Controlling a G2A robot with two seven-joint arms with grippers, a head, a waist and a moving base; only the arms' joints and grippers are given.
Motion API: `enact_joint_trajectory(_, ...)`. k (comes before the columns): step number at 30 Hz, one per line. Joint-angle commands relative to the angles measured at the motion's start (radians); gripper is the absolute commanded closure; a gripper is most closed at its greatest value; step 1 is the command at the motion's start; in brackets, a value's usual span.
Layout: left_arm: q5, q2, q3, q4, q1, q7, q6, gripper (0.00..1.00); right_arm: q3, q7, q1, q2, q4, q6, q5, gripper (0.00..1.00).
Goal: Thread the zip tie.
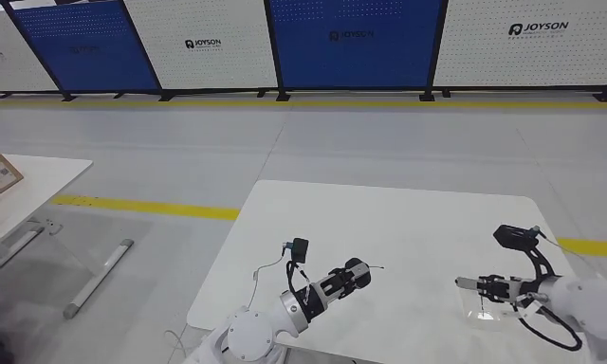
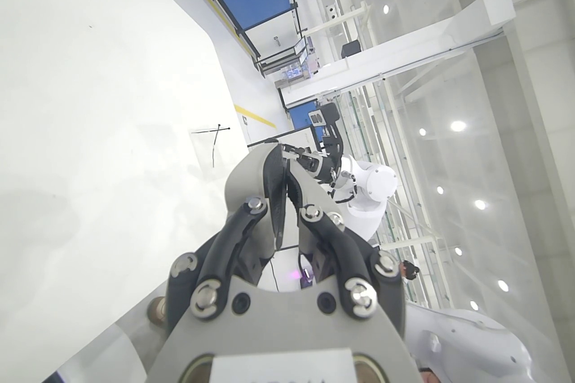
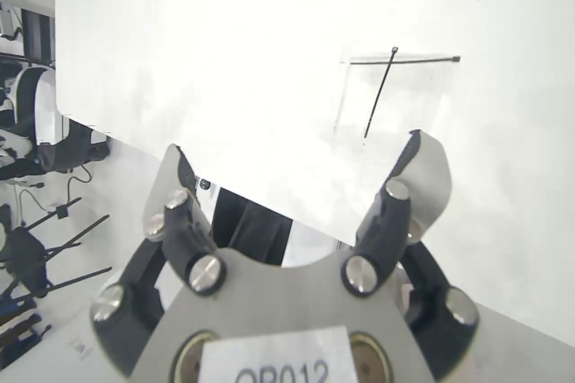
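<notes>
My left gripper [image 1: 364, 269] [image 2: 282, 160] is over the table's near left part. It is shut on a thin black zip tie [image 1: 377, 266], whose end pokes out past the fingertips toward the right. Two more black zip ties [image 3: 390, 63] [image 2: 215, 131] lie crossed in a shallow clear tray [image 3: 346, 88] [image 1: 486, 315] near the table's front right. My right gripper [image 1: 465, 283] [image 3: 298, 160] hangs open just short of that tray, with nothing between its fingers. It also shows far off behind the left fingers [image 2: 314, 165].
The white table [image 1: 408, 222] has a rounded front left corner, and its near edge runs close under both grippers. A second table [image 1: 38, 174] stands off to the left. Blue and white panel walls [image 1: 356, 32] line the back of the floor.
</notes>
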Motion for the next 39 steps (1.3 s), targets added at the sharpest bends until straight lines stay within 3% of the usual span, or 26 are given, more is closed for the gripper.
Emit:
enact_joint_trajectory(1,0.0,0.0,0.0,0.0,0.0,0.0,0.0,1.0,0.002,0.002,-0.002,-0.001,-0.002,0.0,0.0,0.0)
enact_joint_trajectory(17,0.0,0.0,0.0,0.0,0.0,0.0,0.0,1.0,0.0,-0.009,-0.006,0.0,0.002,-0.001,-0.01,0.0)
enact_joint_trajectory(24,0.0,0.0,0.0,0.0,0.0,0.0,0.0,1.0,-0.079,0.002,0.038,0.014,0.035,0.032,-0.099,0.0)
enact_joint_trajectory(28,0.0,0.0,0.0,0.0,0.0,0.0,0.0,1.0,-0.175,0.002,0.106,0.029,0.099,-0.048,-0.114,0.0)
enact_joint_trajectory(39,0.0,0.0,0.0,0.0,0.0,0.0,0.0,1.0,-0.175,0.002,0.106,0.029,0.099,-0.048,-0.114,0.0)
